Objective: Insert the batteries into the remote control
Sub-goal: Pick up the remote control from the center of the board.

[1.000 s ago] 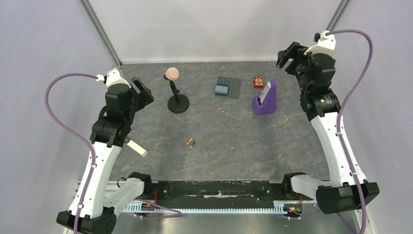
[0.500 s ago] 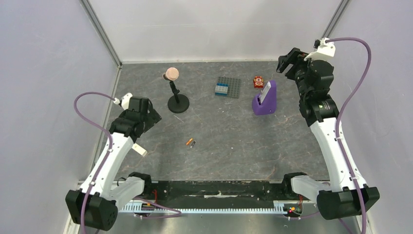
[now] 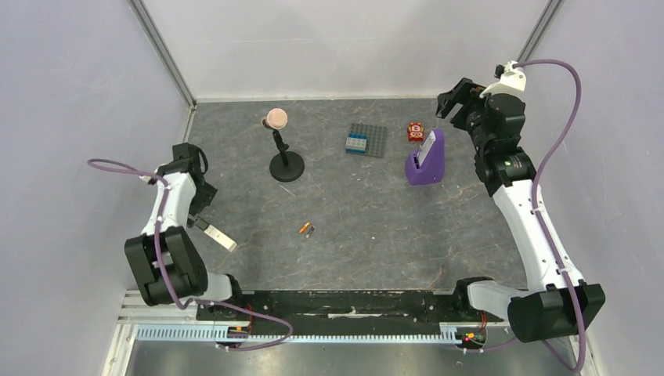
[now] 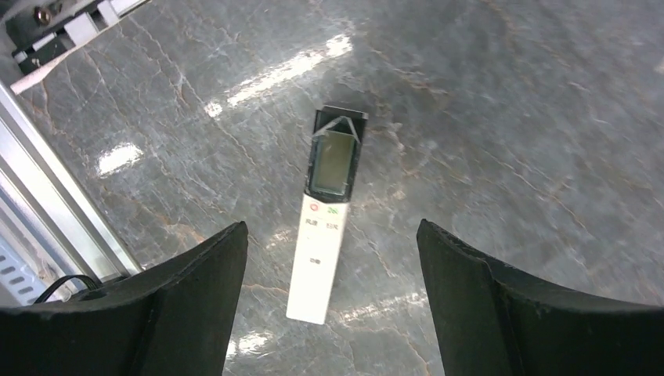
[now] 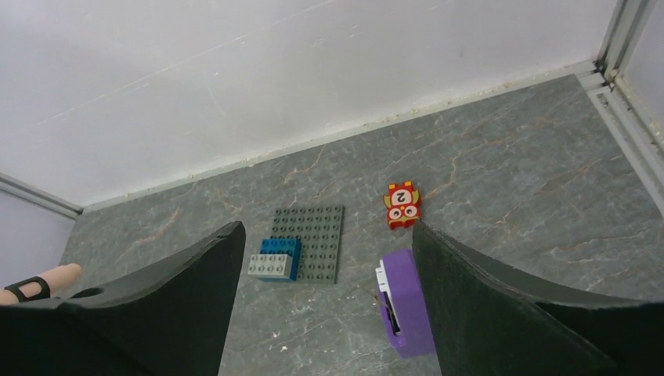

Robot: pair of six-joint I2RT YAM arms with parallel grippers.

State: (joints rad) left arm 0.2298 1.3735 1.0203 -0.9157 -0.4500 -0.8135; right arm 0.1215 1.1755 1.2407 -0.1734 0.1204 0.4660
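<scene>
This is a robotics lab cell rather than a lived-in room. A grey marbled desk [image 3: 376,251] is boxed in by blank white walls [image 3: 352,47], with bare metal posts [image 3: 163,51] at the far corners. A left arm [image 3: 168,211] and a right arm [image 3: 532,227] are bolted by a toothed rail [image 3: 329,335] at the near edge, trailing purple cables [image 3: 580,86]. The props are an unrelated mix. Left of a purple stand [image 3: 427,159] lies a toy brick plate [image 3: 367,140], just behind the stand a red block [image 3: 415,131], and farther left a black stand [image 3: 286,164].
</scene>
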